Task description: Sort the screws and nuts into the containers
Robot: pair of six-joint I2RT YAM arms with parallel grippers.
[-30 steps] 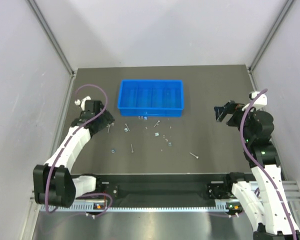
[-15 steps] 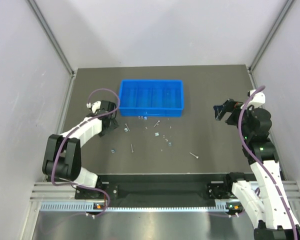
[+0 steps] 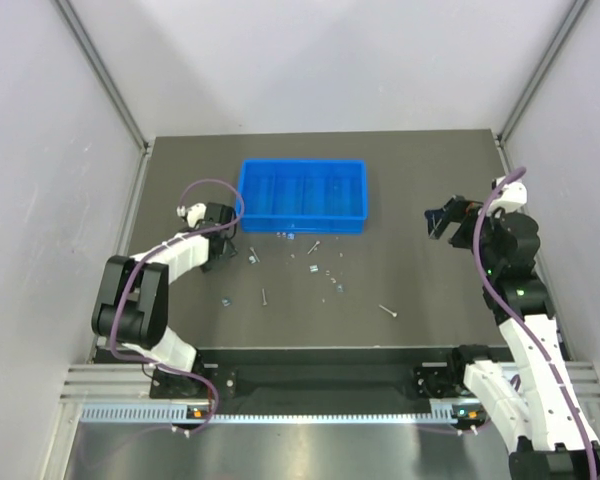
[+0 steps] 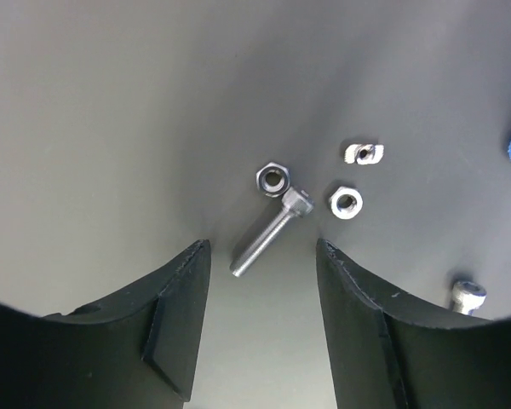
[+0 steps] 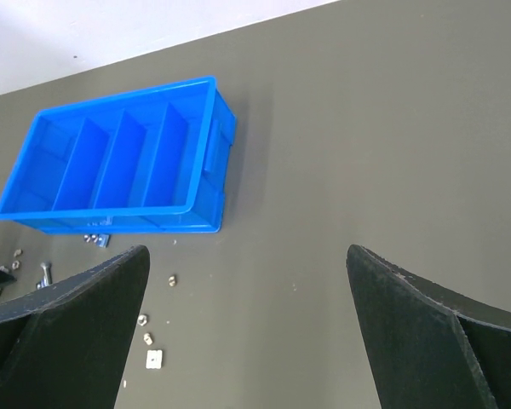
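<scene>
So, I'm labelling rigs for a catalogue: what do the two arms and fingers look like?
Both the left arm and right arm have white link shells with black joint housings. A purple cable runs loosely along each, looping near the wrist. The fingers are matte black, broad and tapering to blunt tips. No readable markings show.

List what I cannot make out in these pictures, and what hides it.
Top view: the loose pieces before the tray are too small to tell screws from nuts.
Left wrist view: one screw is half hidden behind the left tool; the tray is cut off by the right edge.
Right wrist view: the right tool covers some of those pieces at the lower left.
</scene>
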